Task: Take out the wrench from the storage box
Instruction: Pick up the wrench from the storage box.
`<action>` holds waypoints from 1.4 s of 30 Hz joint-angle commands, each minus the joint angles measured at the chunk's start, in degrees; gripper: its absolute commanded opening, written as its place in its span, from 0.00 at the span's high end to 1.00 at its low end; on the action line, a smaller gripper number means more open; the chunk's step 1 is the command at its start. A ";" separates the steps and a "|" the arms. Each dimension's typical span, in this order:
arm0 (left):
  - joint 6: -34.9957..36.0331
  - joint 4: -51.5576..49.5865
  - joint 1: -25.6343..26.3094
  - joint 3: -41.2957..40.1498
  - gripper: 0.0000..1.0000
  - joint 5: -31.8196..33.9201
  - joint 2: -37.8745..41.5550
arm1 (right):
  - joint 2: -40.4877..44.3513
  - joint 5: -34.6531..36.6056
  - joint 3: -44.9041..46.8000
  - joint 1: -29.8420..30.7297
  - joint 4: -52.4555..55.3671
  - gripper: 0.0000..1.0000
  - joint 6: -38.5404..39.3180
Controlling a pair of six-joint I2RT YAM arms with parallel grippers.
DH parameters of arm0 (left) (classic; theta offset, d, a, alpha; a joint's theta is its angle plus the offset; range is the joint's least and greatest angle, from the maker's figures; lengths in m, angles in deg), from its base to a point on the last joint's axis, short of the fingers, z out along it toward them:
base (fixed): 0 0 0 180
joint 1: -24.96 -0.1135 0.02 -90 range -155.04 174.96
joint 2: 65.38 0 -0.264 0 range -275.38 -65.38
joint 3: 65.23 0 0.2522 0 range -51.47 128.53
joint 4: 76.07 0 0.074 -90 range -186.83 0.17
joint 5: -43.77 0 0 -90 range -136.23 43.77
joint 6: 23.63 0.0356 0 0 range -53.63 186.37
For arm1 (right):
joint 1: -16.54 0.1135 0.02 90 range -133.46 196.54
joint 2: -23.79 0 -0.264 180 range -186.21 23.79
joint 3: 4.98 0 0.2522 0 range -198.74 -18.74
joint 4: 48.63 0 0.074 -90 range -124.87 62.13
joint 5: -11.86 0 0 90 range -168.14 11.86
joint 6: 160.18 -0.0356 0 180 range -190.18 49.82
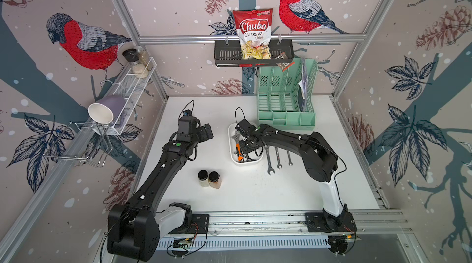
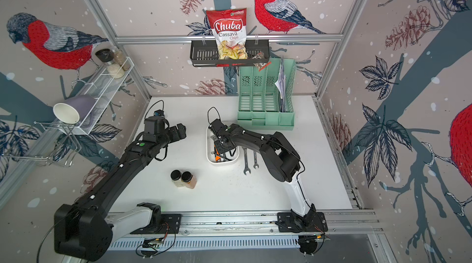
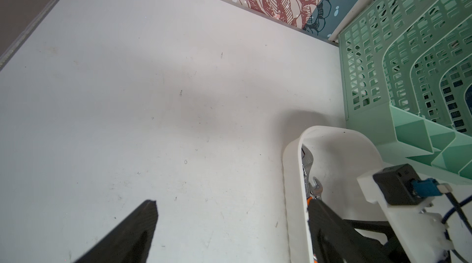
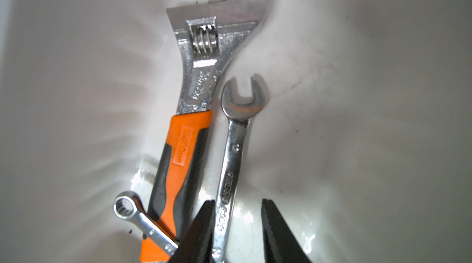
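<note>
Wrench point(image 4: 231, 167) between right jaws — inside storage box point(image 3: 293, 185)

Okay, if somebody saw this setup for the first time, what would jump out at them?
The big red bullfinches on the wallpaper, and the red chips bag standing in the black basket on the back wall. Then the right gripper, down in the white storage box, open astride a silver wrench beside an orange-handled one.

Two spice jars point(image 1: 203, 178) stand touching, near left of centre; a green organizer point(image 1: 286, 118) sits at the back, right of centre, perhaps papers point(image 1: 303, 82) in its rightmost slot; above it a black basket point(image 1: 227, 54) holds a chips bag point(image 1: 254, 31); a mug point(image 1: 109, 109) lies on the left wire shelf point(image 1: 132, 88).
</note>
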 commanded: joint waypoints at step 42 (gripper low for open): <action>-0.22 2.43 -1.54 -0.37 0.05 -2.01 1.84 | -2.65 3.05 2.69 -2.16 -1.53 0.77 -4.35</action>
